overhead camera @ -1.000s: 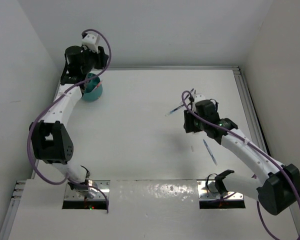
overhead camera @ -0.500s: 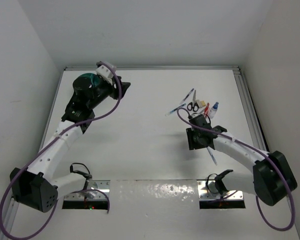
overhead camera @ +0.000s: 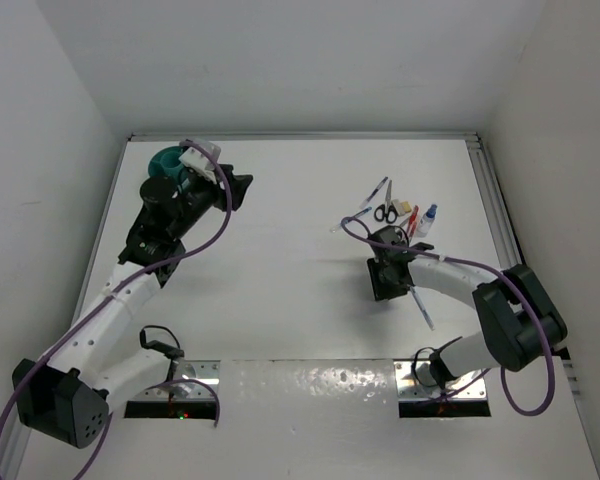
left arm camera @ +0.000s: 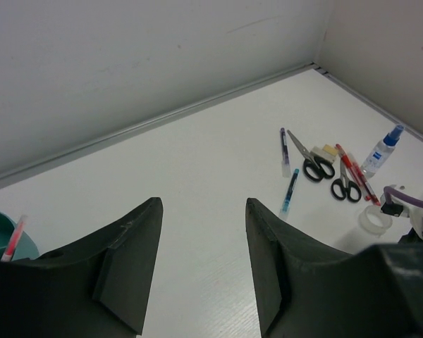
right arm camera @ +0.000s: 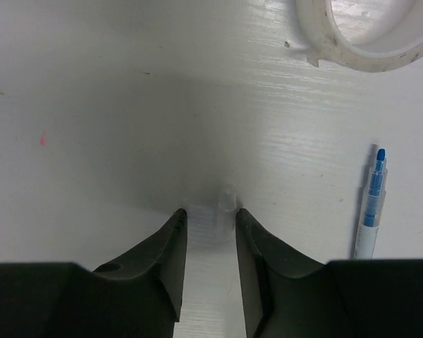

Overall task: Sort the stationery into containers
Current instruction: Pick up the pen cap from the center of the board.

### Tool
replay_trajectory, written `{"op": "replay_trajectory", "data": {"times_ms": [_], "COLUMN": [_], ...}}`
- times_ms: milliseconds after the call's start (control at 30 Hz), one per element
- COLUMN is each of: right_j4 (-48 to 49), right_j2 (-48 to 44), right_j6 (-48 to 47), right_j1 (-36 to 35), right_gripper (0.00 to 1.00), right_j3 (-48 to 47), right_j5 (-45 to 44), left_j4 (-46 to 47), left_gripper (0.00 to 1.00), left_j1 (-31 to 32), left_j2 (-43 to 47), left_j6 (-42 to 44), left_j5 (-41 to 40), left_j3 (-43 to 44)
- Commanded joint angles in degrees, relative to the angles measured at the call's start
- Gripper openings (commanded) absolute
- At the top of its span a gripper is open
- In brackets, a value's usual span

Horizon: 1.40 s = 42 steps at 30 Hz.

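Jaws of the right gripper [right arm camera: 210, 220], right of centre in the top view, stand narrow around a small clear cap [right arm camera: 227, 201]; contact unclear. A blue pen [right arm camera: 370, 204] lies just right and a tape ring [right arm camera: 366, 35] beyond. Farther up cluster two scissors [left arm camera: 311, 163] and a bottle [left arm camera: 382, 149]. At upper left, the left gripper [left arm camera: 203, 205] is held level, half open and empty beside the teal organiser [overhead camera: 163, 160], which holds a red pen [left arm camera: 15, 238].

A robotics lab test cell — a white bench [overhead camera: 280, 270] boxed in on three sides by plain white walls [overhead camera: 310, 60], with an aluminium rail [overhead camera: 495, 205] along its right edge. The left arm [overhead camera: 110, 305] and right arm [overhead camera: 450, 275], white with black joints, trail purple cables [overhead camera: 226, 200] and sit bolted to metal plates [overhead camera: 202, 372] at the near edge.
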<state>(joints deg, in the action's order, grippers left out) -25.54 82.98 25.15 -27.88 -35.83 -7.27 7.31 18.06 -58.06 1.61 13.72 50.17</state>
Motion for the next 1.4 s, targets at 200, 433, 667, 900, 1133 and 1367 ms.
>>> {"op": "replay_trajectory", "data": {"times_ms": [200,433,667,900,1133,1367], "right_j4": [0.75,3.03,5.84,13.57,17.74,24.9], "right_j2": [-0.63,-1.06,-3.52,-19.59,-27.53,-28.74], "right_j6": [0.08,0.78,-1.15,-7.55,-15.29,-21.89], "right_j1": [0.28,0.28,0.02,-1.82,-2.62,-6.22], "right_gripper": [0.3,0.15,0.0,0.0,0.0,0.0], "right_j3": [1.38,3.4,4.72,2.53,-7.9,-8.3], "right_j5": [0.15,2.78,5.93,14.2,26.6,28.27], "left_j4": [3.5,3.94,3.24,4.2,6.39,14.22], "left_gripper": [0.48,0.48,0.48,0.46,0.45,0.5], "left_j1": [0.04,0.04,-0.05,-0.14,0.31,1.44], "left_j2": [2.43,1.64,1.37,2.34,5.76,5.06], "left_j6": [-0.46,-0.99,-3.1,-4.07,11.31,5.43], "left_j5": [-2.91,-2.2,-0.63,11.22,36.79,47.71], "left_j3": [-0.25,-0.25,-0.34,-3.06,-7.72,-8.16]}}
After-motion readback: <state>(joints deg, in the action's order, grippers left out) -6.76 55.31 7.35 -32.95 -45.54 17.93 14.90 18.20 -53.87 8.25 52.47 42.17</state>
